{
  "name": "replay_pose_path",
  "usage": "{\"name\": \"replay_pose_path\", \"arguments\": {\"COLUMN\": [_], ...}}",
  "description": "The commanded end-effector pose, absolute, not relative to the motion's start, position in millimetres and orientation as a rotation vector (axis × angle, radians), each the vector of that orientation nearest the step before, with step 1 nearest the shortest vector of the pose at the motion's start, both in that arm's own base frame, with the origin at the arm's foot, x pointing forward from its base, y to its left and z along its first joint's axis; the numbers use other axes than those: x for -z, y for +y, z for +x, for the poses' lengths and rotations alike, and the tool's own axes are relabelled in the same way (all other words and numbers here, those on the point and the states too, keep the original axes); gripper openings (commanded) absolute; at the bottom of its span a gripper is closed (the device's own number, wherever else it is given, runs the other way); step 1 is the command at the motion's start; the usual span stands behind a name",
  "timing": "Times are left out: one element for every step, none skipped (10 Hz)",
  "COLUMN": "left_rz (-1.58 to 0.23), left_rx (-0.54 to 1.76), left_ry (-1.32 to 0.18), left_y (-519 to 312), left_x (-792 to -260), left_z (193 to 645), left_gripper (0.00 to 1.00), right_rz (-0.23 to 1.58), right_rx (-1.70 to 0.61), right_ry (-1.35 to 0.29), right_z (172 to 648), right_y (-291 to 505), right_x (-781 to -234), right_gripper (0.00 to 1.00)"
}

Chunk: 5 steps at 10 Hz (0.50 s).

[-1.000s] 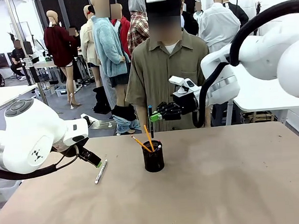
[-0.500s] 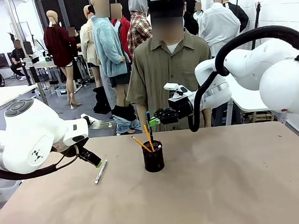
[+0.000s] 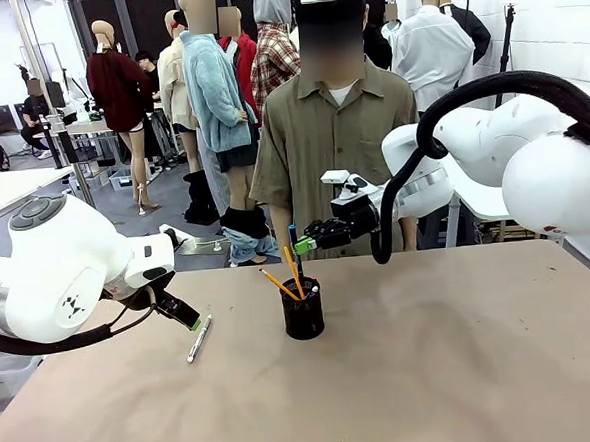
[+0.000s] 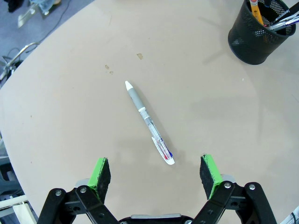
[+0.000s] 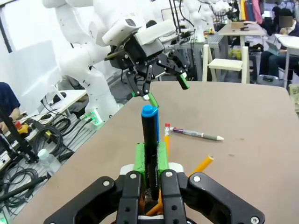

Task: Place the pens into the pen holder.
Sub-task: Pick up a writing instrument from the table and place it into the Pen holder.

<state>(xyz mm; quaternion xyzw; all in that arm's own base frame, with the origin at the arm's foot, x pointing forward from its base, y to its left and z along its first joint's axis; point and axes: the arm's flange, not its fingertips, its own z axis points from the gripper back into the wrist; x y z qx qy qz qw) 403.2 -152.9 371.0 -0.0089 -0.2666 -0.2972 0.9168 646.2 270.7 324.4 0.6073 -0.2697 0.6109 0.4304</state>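
Observation:
The black mesh pen holder [image 3: 303, 311] stands mid-table with two yellow pencils [image 3: 282, 283] leaning in it. Directly above it my right gripper [image 3: 304, 246] is shut on a dark pen [image 3: 294, 239] held upright, its lower end at the cup's mouth. In the right wrist view that blue-capped dark pen [image 5: 149, 135] sits clamped between the green pads [image 5: 138, 156], with the pencils [image 5: 202, 165] below. A white pen [image 3: 199, 338] lies flat on the table to the left. My left gripper [image 4: 155, 171] hangs open just above the white pen [image 4: 148, 123], touching nothing.
A person [image 3: 334, 128] stands at the far edge behind the holder. The pen holder [image 4: 258, 39] is at the top right of the left wrist view. The table's rounded left edge [image 4: 28, 60] is close to the white pen. Bare tabletop [image 3: 464, 361] spreads to the right.
My right gripper has moved slightly left and down with the dark pen, bringing its tip to the holder's mouth. The left arm and white pen have not moved.

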Motion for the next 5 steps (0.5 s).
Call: {"name": "replay_pose_path", "arguments": {"left_rz": [-0.021, -0.021, -0.021, -0.021, -0.021], "left_rx": [0.607, 0.607, 0.607, 0.607, 0.607], "left_ry": [-0.550, -0.550, -0.550, -0.550, -0.550], "left_y": [-150.8, -150.8, -150.8, -150.8, -150.8], "left_x": [-371.5, -371.5, -371.5, -371.5, -371.5], "left_z": [403.2, 403.2, 403.2, 403.2, 403.2], "left_gripper": [1.00, 1.00, 1.00, 1.00, 1.00], "right_rz": [1.522, 1.512, 1.499, 1.485, 1.469], "right_rx": [-1.537, -1.548, -1.568, -1.582, -1.608], "right_ry": [-0.595, -0.583, -0.568, -0.566, -0.567], "right_z": [657.5, 657.4, 657.7, 659.1, 661.3], "right_y": [274.9, 275.8, 277.2, 278.3, 280.2], "right_x": [-323.4, -321.4, -319.0, -316.2, -313.2], "right_gripper": [0.00, 0.00, 0.00, 0.00, 0.00]}}
